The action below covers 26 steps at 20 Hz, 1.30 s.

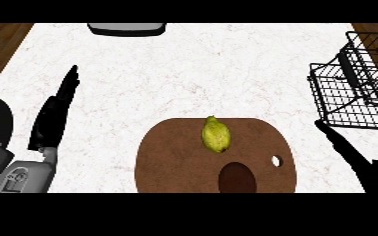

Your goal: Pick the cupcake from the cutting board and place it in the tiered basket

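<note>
A round brown cutting board (170,155) lies at the counter's near edge, with a small hole near its right rim. On its lower middle sits a dark brown oval thing (237,177), which looks like the cupcake seen from above. A yellow-green fruit (215,134) lies on the board's far part. The black wire tiered basket (345,87) stands at the right edge. My right hand (345,150) is open, fingers straight, between the board and the basket and touching neither. My left hand (53,112) rests open at the left, fingers up.
A grey and black object (126,28) sits at the counter's far edge, left of centre. White marbled counter top (207,70) stretches between the board and the far edge. Wooden floor shows beyond the far corners.
</note>
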{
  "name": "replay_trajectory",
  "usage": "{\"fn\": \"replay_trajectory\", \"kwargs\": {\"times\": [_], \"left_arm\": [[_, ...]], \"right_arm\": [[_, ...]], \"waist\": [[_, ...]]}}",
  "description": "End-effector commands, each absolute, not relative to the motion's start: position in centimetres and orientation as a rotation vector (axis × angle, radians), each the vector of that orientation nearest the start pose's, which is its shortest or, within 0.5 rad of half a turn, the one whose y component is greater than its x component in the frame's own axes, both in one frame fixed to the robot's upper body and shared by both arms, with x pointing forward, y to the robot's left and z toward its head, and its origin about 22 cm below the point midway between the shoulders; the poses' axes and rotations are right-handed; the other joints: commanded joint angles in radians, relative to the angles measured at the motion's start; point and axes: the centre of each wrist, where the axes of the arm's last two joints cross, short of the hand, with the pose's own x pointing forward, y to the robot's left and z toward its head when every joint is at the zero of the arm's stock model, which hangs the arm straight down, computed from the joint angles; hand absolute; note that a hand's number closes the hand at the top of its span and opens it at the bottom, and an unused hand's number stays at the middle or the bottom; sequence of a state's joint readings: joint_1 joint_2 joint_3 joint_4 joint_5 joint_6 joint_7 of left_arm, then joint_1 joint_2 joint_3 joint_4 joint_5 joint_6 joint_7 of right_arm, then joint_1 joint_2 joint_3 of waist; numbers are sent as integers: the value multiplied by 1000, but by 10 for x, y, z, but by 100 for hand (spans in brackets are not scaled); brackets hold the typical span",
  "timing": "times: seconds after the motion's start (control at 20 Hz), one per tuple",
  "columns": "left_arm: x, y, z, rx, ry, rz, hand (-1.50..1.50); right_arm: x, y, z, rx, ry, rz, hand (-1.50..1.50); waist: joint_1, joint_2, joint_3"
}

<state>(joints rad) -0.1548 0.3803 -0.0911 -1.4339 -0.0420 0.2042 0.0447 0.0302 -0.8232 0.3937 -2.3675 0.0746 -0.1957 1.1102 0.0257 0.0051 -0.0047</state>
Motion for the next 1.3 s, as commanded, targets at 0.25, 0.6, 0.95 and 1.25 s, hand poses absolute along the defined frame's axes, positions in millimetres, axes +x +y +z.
{"fn": "replay_trajectory", "kwargs": {"times": [0.25,0.6,0.95,1.25], "left_arm": [[289,289,50,408,-1538,-251,0],[280,293,21,444,-1528,-240,0],[282,301,33,450,-1519,-239,0],[283,301,43,432,-1539,-216,0]], "right_arm": [[180,-193,160,-503,-790,662,-150],[196,-181,142,-519,-731,703,-150],[184,-160,137,-540,-743,745,-150],[180,-148,124,-617,-751,800,-150]], "waist": [[-1,-2,1],[-16,-3,2],[-27,-7,2],[-31,-11,1]]}}
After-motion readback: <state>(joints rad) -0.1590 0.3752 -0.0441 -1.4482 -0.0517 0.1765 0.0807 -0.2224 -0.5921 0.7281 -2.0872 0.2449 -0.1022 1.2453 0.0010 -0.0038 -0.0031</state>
